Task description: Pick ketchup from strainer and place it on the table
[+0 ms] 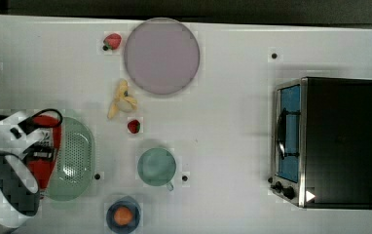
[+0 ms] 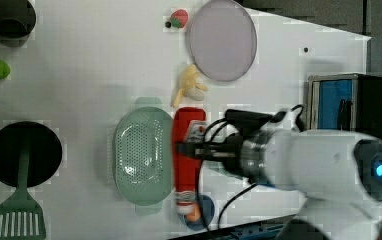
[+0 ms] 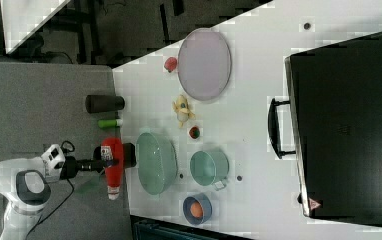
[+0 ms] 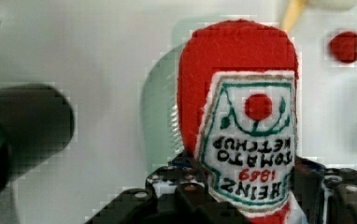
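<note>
A: In the top view, where's the ketchup?

B: The red squeeze ketchup bottle with the white label (image 1: 44, 161) shows at the top view's left, partly under the white robot arm, beside the pale green perforated oval strainer (image 1: 73, 158). Near the strainer stand a round green mug (image 1: 157, 166), a small blue bowl holding something orange (image 1: 123, 214), a red strawberry (image 1: 134, 126) and a peeled banana piece (image 1: 121, 101). A round lilac plate (image 1: 161, 55) and a second strawberry (image 1: 112, 41) lie farther up; a black and silver toaster oven (image 1: 327, 143) sits at the top view's right.

A: And the left view?

B: The black gripper (image 2: 185, 149) is clamped across the bottle's middle, jaws partly closed on it. The bottle is held up alongside the strainer's right rim, out of its basin. A black pan with a green slotted spatula (image 2: 20, 190) sits at the left view's left on the white table (image 2: 89, 65).

A: The right view?

B: The bottle is carried at the table's edge, left of the strainer, with a dark cylinder (image 3: 104, 103) and a small green thing (image 3: 110, 122) nearby.

A: Wrist view?

B: The label fills the centre, fingers (image 4: 186, 186) on either side of the bottle.
</note>
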